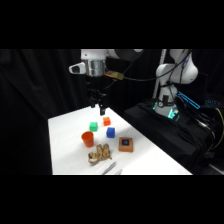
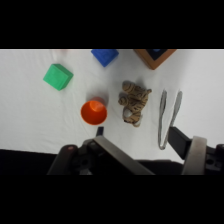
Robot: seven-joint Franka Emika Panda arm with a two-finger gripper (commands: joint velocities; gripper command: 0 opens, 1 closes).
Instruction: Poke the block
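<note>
**Jaws high above the far end, block untouched**

The block (image 1: 125, 144) is a flat brown square with a dark blue-black square mark set in its top. It lies flat on the white surface (image 1: 65, 150), toward the right edge in the side view, just beside the blue cube (image 1: 110, 132). In the wrist view only a corner of it shows at the top edge, so its facing cannot be read there; being square, it has no long axis.

The orange cup (image 2: 93, 112) stands upright, mouth up, apparently with nothing in it. Next to it lie a striped brown toy (image 2: 134, 101) and metal tongs (image 2: 169, 117). A green cube (image 2: 58, 76) and an orange cube (image 1: 106, 121) sit farther back.

The gripper (image 1: 98, 107) hangs above the far end, well apart from the block; its jaws are open.
</note>
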